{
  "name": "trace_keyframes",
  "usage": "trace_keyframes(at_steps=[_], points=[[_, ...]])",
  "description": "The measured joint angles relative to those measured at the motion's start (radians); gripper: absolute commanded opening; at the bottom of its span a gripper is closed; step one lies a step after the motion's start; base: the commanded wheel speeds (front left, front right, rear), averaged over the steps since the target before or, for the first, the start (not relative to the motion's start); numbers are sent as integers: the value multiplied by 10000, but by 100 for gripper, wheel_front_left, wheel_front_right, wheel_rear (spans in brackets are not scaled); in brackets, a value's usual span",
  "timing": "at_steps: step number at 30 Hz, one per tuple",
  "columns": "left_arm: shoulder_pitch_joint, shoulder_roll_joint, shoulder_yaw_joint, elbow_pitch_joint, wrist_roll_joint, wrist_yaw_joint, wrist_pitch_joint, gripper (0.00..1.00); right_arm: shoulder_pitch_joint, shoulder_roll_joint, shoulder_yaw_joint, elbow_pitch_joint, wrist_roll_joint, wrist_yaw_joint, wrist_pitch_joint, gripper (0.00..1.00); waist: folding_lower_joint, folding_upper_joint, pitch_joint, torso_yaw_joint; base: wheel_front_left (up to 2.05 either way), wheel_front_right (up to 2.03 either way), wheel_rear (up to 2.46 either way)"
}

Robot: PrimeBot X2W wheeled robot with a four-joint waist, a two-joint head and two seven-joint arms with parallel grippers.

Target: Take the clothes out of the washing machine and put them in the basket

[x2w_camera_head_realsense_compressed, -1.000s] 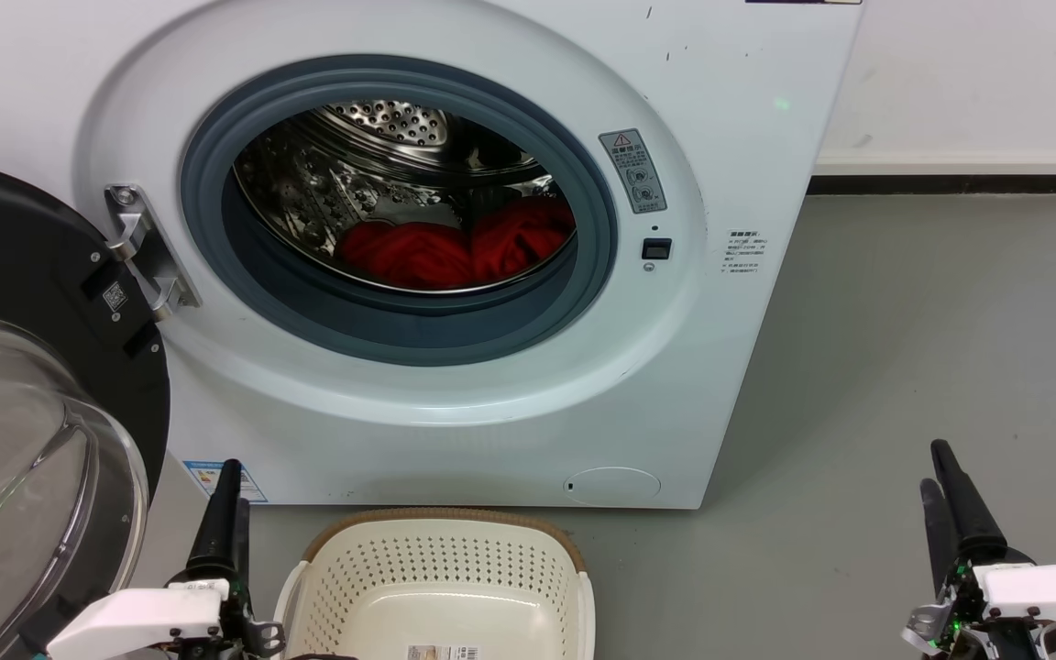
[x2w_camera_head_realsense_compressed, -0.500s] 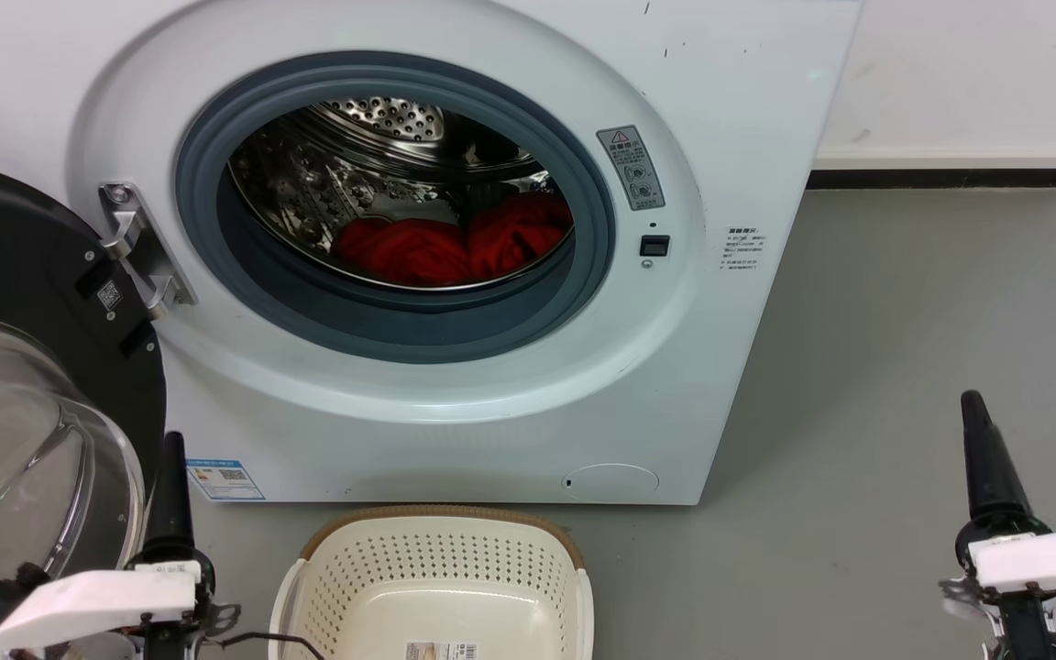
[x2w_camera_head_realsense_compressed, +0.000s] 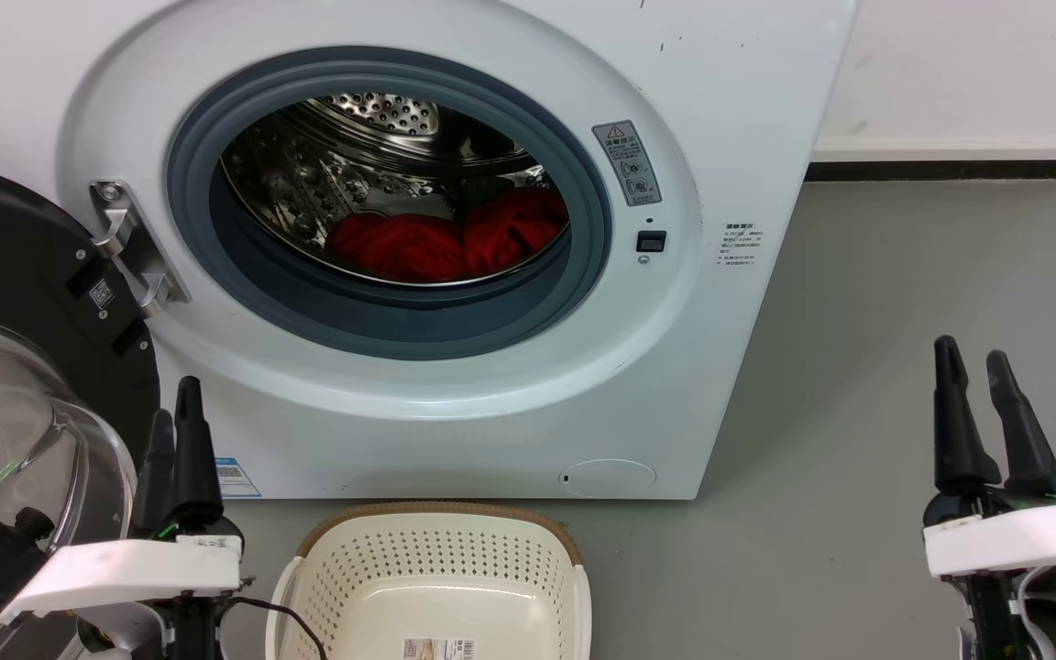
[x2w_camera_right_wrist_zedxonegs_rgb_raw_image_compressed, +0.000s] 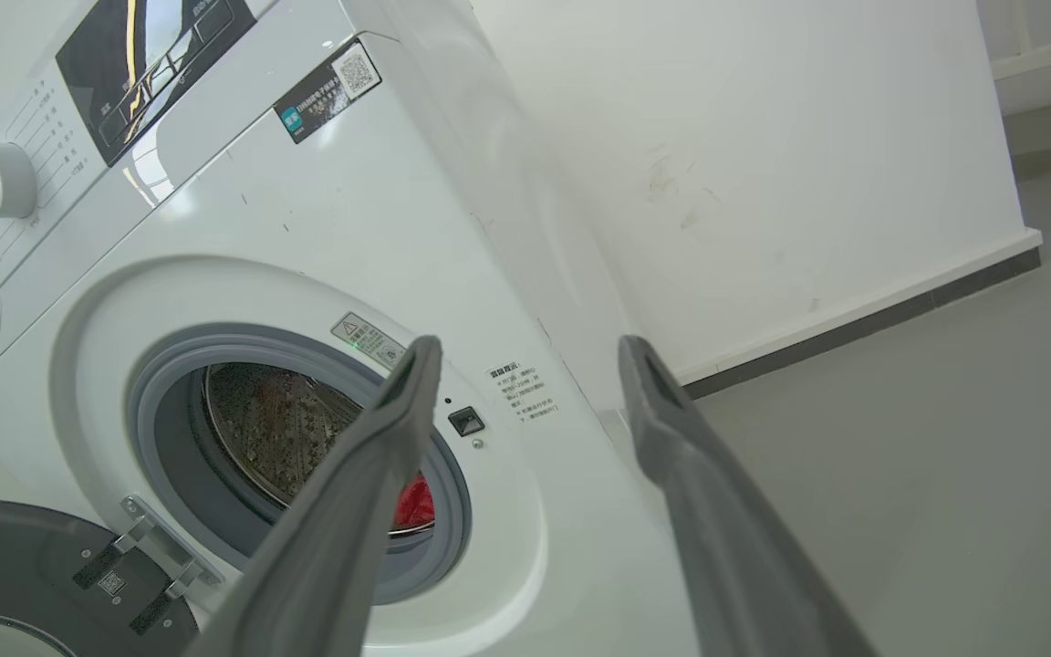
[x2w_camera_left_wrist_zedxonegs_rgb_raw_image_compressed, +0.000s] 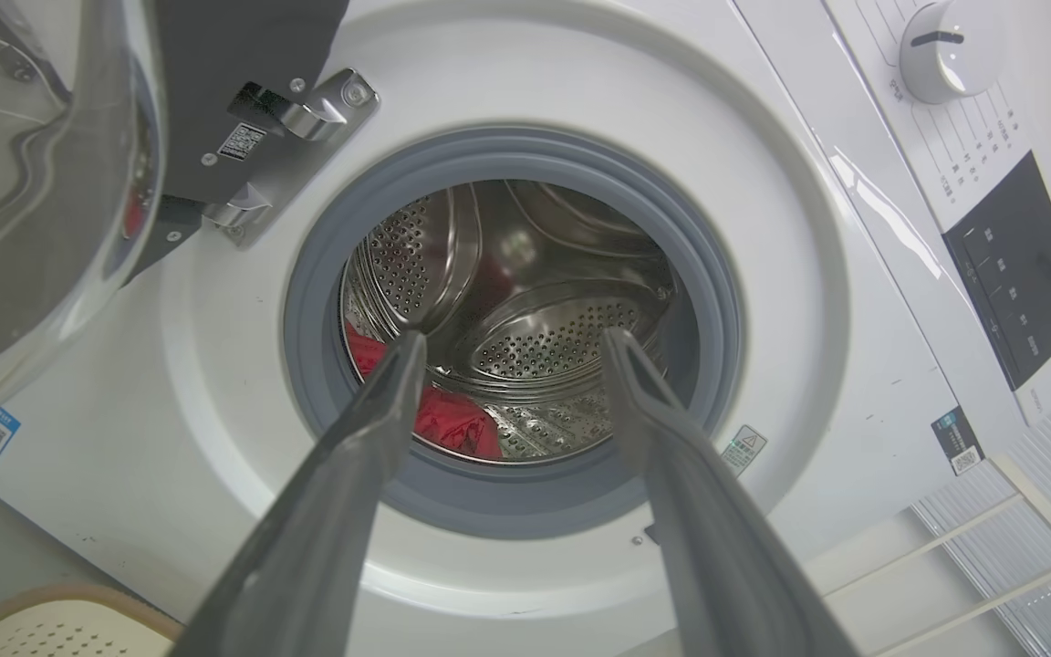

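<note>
The white washing machine (x2w_camera_head_realsense_compressed: 730, 82) stands with its porthole open. Red clothes (x2w_camera_head_realsense_compressed: 441, 240) lie piled at the bottom of the steel drum, and show in the left wrist view as red clothes (x2w_camera_left_wrist_zedxonegs_rgb_raw_image_compressed: 448, 422) and in the right wrist view as a red patch (x2w_camera_right_wrist_zedxonegs_rgb_raw_image_compressed: 413, 502). The cream basket (x2w_camera_head_realsense_compressed: 441, 573) sits on the floor below the porthole, with nothing in it that I can see. My left gripper (x2w_camera_head_realsense_compressed: 175, 403) is open at the lower left, beside the door. My right gripper (x2w_camera_head_realsense_compressed: 971, 359) is open at the lower right over bare floor. Both are well short of the drum.
The black-framed glass door (x2w_camera_head_realsense_compressed: 24, 403) hangs open at the left, close to my left arm. Grey floor (x2w_camera_head_realsense_compressed: 904, 302) stretches to the right of the machine up to a white wall with a dark skirting (x2w_camera_head_realsense_compressed: 940, 170).
Both grippers have risen in the head view and turned, so both fingers of each now show apart. The camera has shifted slightly. The clothes and basket lie as before.
</note>
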Motion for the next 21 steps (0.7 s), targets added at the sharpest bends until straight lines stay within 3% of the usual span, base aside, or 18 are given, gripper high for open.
trace_keyframes(at_steps=[9, 21], points=[[196, 2, -539, -669, 1891, 94, -282, 100, 27, -2, 359, -625, -1891, 0, -305, 100, 0, 0, 20, -24, 0, 0, 0], [387, 6, -1331, -1057, 4192, 648, -635, 100, 242, -2, 746, -717, -3664, 2, -669, 100, 0, 0, 23, -67, 0, 0, 0]])
